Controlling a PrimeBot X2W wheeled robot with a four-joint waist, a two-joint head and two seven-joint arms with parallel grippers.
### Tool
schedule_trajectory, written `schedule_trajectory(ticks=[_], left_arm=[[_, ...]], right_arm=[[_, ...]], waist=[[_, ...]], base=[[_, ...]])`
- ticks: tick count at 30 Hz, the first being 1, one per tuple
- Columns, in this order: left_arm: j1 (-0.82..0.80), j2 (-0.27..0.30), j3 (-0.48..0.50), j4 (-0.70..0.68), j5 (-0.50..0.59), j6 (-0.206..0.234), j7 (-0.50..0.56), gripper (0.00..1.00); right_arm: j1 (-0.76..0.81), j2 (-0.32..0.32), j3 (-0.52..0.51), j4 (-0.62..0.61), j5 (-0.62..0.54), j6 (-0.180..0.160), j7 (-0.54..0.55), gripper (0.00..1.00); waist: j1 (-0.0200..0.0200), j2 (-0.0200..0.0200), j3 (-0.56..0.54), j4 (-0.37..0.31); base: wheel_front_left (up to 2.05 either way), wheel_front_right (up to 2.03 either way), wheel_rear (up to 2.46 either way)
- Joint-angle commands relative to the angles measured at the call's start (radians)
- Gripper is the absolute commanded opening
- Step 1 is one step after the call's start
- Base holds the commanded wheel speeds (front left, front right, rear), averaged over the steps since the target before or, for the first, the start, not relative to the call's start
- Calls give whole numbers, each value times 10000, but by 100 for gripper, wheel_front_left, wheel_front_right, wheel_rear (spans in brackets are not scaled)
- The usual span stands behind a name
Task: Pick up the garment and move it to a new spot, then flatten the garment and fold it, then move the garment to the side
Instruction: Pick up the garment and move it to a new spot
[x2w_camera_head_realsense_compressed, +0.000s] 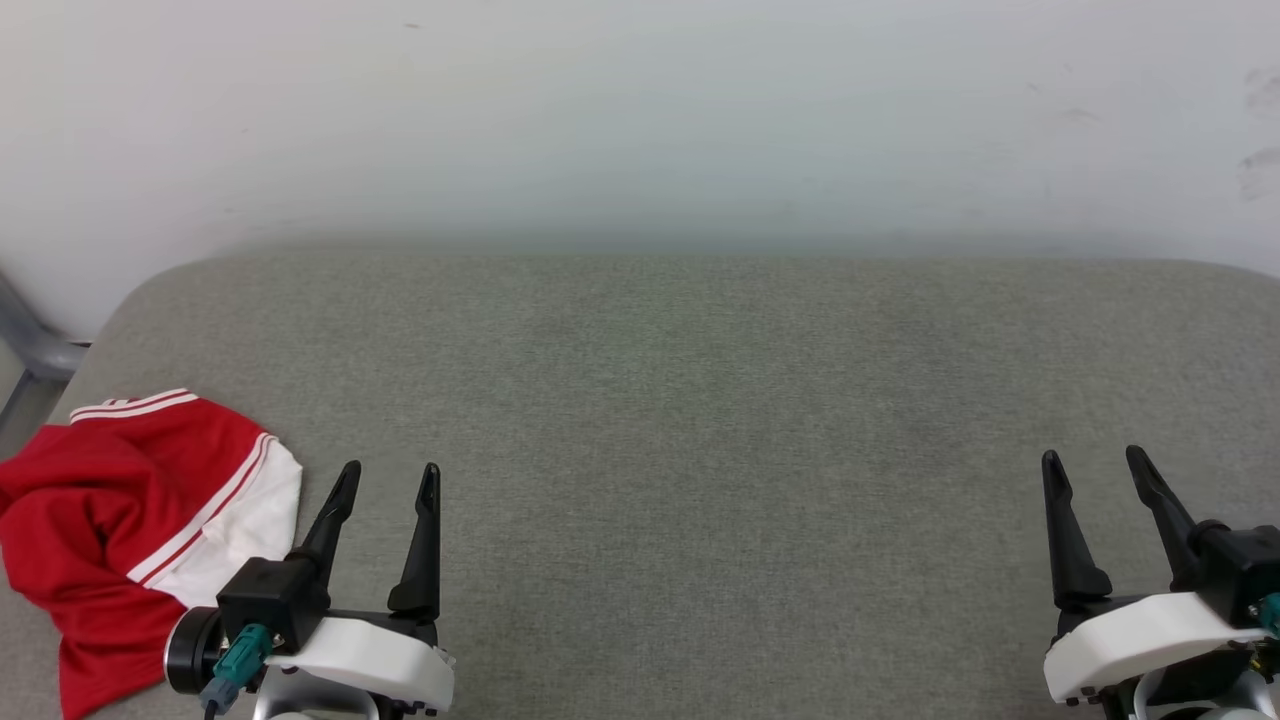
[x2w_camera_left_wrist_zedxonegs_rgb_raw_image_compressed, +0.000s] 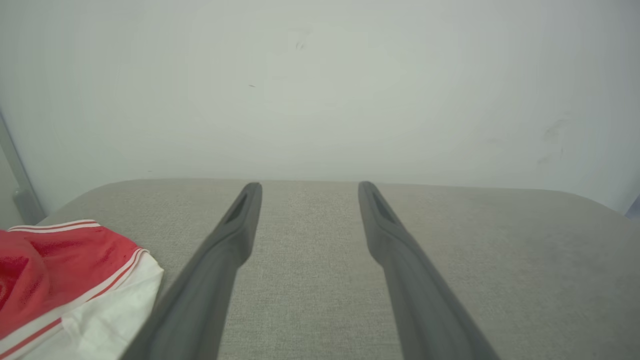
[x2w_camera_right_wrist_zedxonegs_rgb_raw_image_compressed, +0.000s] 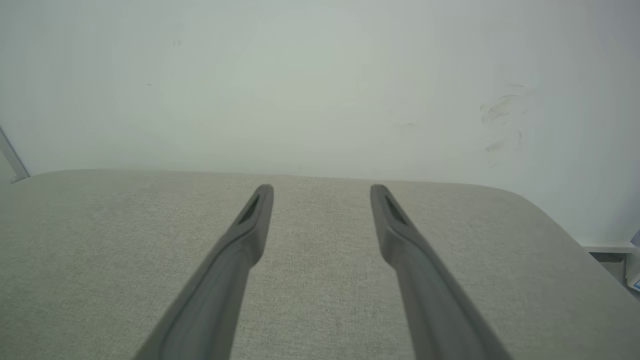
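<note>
Head view, starting at its left edge: a thin grey metal bar (x2w_camera_head_realsense_compressed: 30, 345) stands against the plain white wall (x2w_camera_head_realsense_compressed: 640, 120), just past the rounded corner of the grey woven fabric pad (x2w_camera_head_realsense_compressed: 700, 400) that covers the work surface. On the pad's near left corner lies the garment (x2w_camera_head_realsense_compressed: 110, 520), a red jersey-style T-shirt with a white short sleeve and red-and-white stripe trim. It is crumpled in a heap, sleeve turned to the right, and its lower part runs off the bottom of the view. Any print is hidden in the folds.

Just right of the heap is the left gripper (x2w_camera_head_realsense_compressed: 390, 470). Its two long dark fingers are spread, point toward the wall, and have only bare pad between them. Its black wrist block overlaps the sleeve in this view, and I cannot tell whether they touch.

In the left wrist view the garment (x2w_camera_left_wrist_zedxonegs_rgb_raw_image_compressed: 60, 280) lies at the lower left, close beside the nearer finger (x2w_camera_left_wrist_zedxonegs_rgb_raw_image_compressed: 210, 280) of the spread left gripper (x2w_camera_left_wrist_zedxonegs_rgb_raw_image_compressed: 309, 186).

Far to the right, well apart from the shirt, the right gripper (x2w_camera_head_realsense_compressed: 1092, 456) hangs over bare pad with its fingers spread wide and nothing between them. The right wrist view shows the right gripper (x2w_camera_right_wrist_zedxonegs_rgb_raw_image_compressed: 321, 188) parted the same way, with faint dark scuffs (x2w_camera_right_wrist_zedxonegs_rgb_raw_image_compressed: 500, 120) on the wall beyond.
</note>
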Motion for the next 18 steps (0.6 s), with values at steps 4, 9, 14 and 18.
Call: schedule_trajectory(ticks=[4,9,14,18], left_arm=[[-12,10,154,70,363,-15,-144,100],[-32,37,363,134,575,-19,-207,100],[64,42,627,202,467,-25,-185,100],[166,42,836,219,442,-29,-185,100]], right_arm=[[113,25,84,-121,-418,-3,-69,100],[141,24,190,-221,-725,-3,-72,100],[117,25,284,-231,-679,-3,-48,100],[117,23,361,-226,-577,-3,-55,100]], waist=[[0,-1,16,293],[0,-1,8,815],[0,-1,-22,1478],[0,-1,-46,2030]], base=[[0,0,0],[0,0,0],[0,0,0],[0,0,0]])
